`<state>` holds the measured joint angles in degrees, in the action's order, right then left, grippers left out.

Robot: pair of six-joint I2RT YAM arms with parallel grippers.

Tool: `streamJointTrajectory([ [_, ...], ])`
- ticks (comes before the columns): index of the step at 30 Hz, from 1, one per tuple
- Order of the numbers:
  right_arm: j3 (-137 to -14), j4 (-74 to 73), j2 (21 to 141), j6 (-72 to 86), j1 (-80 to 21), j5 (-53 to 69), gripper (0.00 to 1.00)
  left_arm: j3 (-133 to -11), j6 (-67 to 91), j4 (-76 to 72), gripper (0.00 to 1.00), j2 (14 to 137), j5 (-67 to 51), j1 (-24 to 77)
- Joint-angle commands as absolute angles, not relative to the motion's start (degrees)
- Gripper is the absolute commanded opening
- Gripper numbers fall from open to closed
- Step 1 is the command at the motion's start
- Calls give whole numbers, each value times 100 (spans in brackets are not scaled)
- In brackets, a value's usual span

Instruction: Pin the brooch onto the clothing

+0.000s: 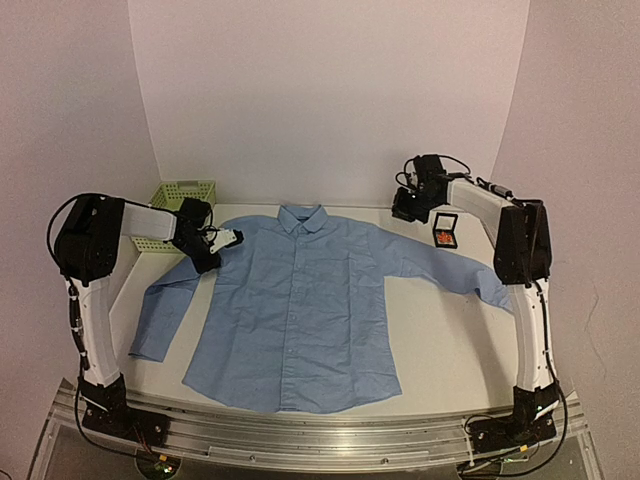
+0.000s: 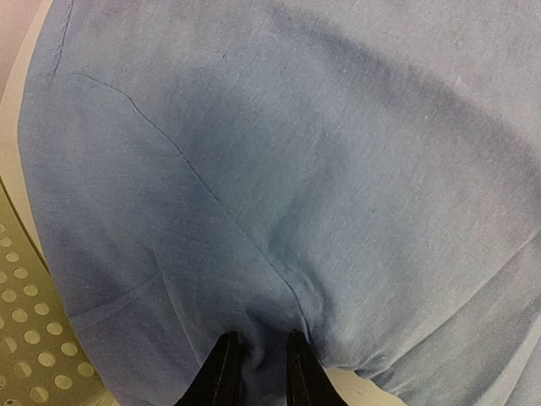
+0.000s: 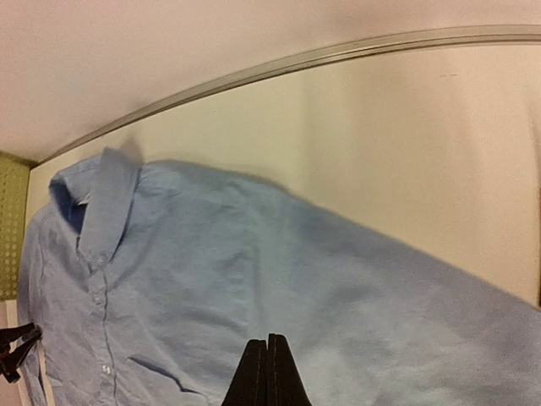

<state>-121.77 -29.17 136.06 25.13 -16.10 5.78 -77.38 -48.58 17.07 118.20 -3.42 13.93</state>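
Observation:
The light blue shirt [image 1: 300, 300] lies flat and face up on the table, collar toward the back. My left gripper [image 1: 226, 240] is at the shirt's right shoulder. In the left wrist view its fingers [image 2: 221, 372] stand a little apart with a fold of the shirt [image 2: 279, 169] between them. My right gripper [image 1: 404, 206] hovers above the shirt's left shoulder [image 3: 279, 279], fingers [image 3: 254, 376] pressed together and empty. The tiny orange-red brooch [image 1: 444, 238] sits in a small black box [image 1: 445, 231] to the right of that gripper, beside the sleeve.
A pale green plastic basket [image 1: 182, 196] stands at the back left, behind my left arm; its dotted wall shows in the left wrist view [image 2: 25, 338]. The white backdrop wall [image 1: 330, 100] rises behind the table. My left gripper's tips show in the right wrist view [image 3: 13, 348].

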Motion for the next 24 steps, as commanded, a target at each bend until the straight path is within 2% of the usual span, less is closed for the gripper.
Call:
streamJointTrajectory([
  [1,-12028,-2909,13230,2470,-1202,295,0,-7882,-5000,1469,20,12055,-182,1327],
  [6,-11908,-2918,13163,2391,-871,193,1,-7736,-5010,1669,22,11912,-280,1318],
  [8,-11891,-2934,13137,2282,-766,112,9,-7650,-5015,1872,26,11726,-418,1318],
  [12,-11897,-3068,13162,1801,-689,-268,31,-7766,-4990,2504,49,11402,-838,1318],
  [17,-12053,-3339,13327,1164,-677,-689,52,-8379,-4654,3421,66,11214,-1537,1315],
  [21,-12216,-3421,13520,661,-654,-1049,62,-8757,-4205,3845,75,11149,-1855,1318],
  [24,-12352,-3443,13728,418,-545,-1019,65,-8773,-3865,3758,80,10967,-2138,1326],
])
